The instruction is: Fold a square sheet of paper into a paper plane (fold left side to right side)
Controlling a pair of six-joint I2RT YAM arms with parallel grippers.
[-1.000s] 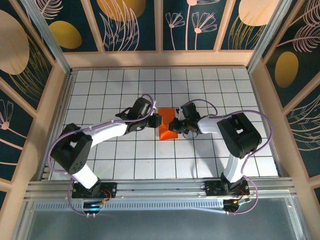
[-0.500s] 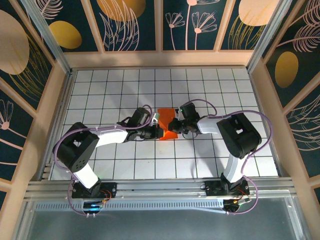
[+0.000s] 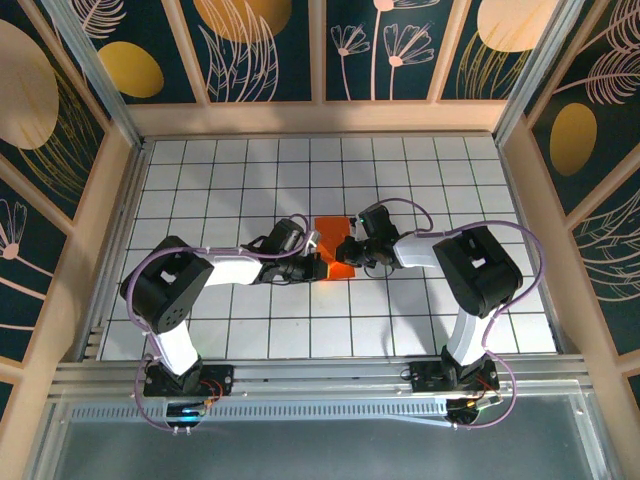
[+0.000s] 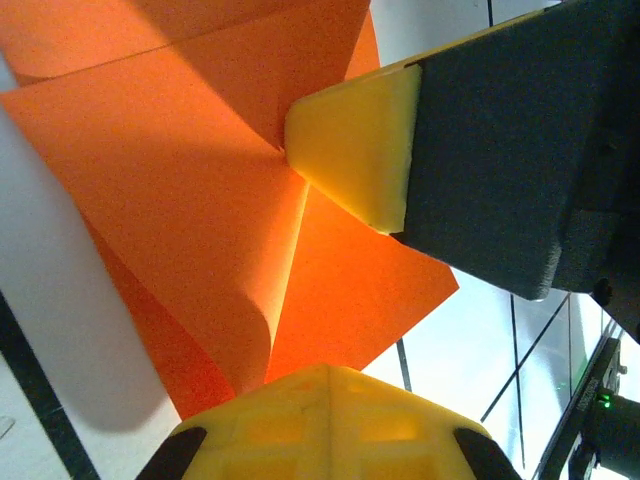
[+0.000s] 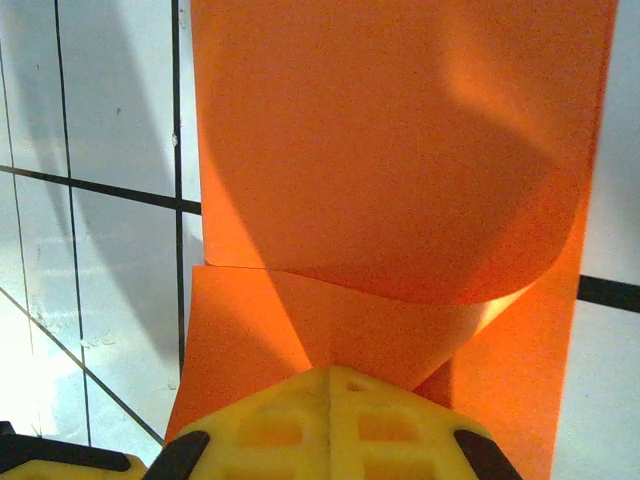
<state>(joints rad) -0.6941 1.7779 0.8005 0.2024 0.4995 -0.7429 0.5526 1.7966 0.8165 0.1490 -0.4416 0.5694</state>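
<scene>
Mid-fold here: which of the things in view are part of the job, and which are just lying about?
Part of the job:
- orange paper, partly folded
- left gripper, shut, at the paper's left side
- right gripper, shut, at the paper's right side

Just surroundings:
- gridded table
- patterned walls
</scene>
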